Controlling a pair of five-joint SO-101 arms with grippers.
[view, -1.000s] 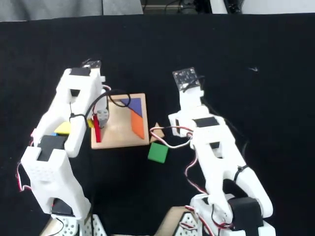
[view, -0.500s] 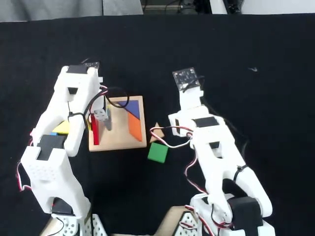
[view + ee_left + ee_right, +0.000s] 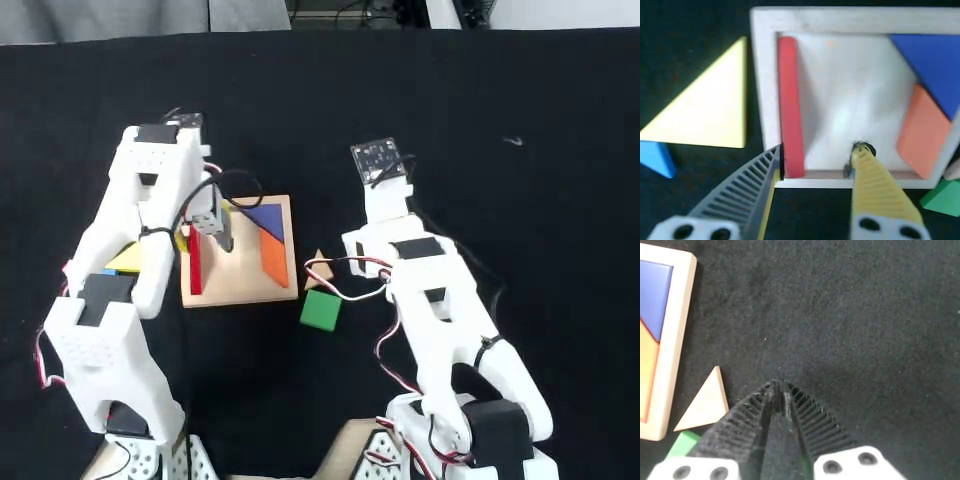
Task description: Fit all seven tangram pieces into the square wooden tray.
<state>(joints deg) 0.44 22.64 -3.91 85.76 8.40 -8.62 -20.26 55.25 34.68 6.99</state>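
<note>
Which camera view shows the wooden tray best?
The left wrist view: the wooden tray is close, its inside visible. In the high view the left arm covers part of it; the right wrist view catches one rim.

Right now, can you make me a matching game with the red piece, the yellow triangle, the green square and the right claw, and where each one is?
Things:
1 red piece
2 yellow triangle
3 green square
4 right claw

Places:
A over bare cloth, shut
B inside the tray, along one wall
C on the cloth next to the small pale triangle
D on the cloth outside the tray, on the red piece's side

Pairs: 1-B; 2-D; 3-C; 4-A
</note>
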